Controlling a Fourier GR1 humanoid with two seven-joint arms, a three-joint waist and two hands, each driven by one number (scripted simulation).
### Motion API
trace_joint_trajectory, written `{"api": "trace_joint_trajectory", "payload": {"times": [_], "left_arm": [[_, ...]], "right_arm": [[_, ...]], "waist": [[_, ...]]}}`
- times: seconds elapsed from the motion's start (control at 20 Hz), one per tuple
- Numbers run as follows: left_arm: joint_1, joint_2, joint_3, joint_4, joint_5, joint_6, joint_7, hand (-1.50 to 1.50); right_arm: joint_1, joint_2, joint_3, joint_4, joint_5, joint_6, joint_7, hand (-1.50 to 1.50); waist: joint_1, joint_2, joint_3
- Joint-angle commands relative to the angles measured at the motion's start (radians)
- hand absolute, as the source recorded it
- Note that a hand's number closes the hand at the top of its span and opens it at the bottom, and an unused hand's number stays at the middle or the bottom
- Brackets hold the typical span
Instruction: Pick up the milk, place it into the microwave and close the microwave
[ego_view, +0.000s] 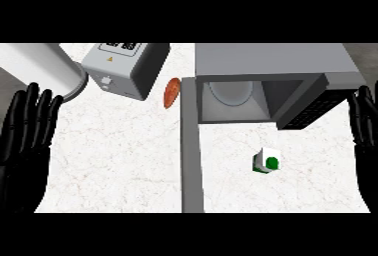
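A small white milk carton (266, 161) with a green mark stands on the white counter, just in front of the microwave's opening. The grey microwave (269, 75) sits at the back right, its cavity showing a round plate inside. Its door (191, 145) is swung wide open and runs toward me as a long grey strip left of the milk. My left hand (26, 130) rests open at the left edge, fingers up. At the right edge my right hand (363, 120) rests open too, right of the milk and apart from it.
A grey toaster (125, 67) stands at the back, left of the microwave. An orange-brown item (171, 92) lies between the toaster and the microwave. A white cylindrical object (44, 67) occupies the back left corner. The counter (111, 160) is white marble.
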Motion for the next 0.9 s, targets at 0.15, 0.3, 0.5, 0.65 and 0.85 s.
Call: {"api": "trace_joint_trajectory", "payload": {"times": [0.15, 0.3, 0.5, 0.65, 0.85], "left_arm": [[-0.02, 0.058, 0.092, -0.016, 0.063, -0.053, 0.019, -1.5], [-0.01, -0.026, 0.052, 0.017, 0.148, -0.028, 0.082, -1.5], [0.074, -0.006, 0.098, -0.022, 0.203, -0.059, 0.09, -1.5], [0.115, 0.024, 0.168, -0.047, 0.275, -0.116, 0.063, -1.5], [0.133, 0.022, 0.176, -0.137, 0.301, -0.108, 0.151, -1.5]], "right_arm": [[0.026, 0.123, 0.18, -0.033, 0.115, -0.063, 0.001, -1.5], [0.007, 0.139, 0.316, -0.02, -0.054, 0.008, 0.11, -1.5], [0.089, 0.14, 0.462, -0.095, -0.025, -0.05, 0.129, -1.5], [0.082, 0.141, 0.489, -0.121, -0.012, -0.074, 0.163, -1.5], [0.069, 0.141, 0.514, -0.021, 0.048, -0.16, 0.066, -1.5]], "waist": [[0.025, 0.007, -0.009], [0.049, 0.01, -0.009], [0.028, 0.004, -0.009], [0.025, 0.006, -0.009], [0.026, 0.007, -0.008]]}}
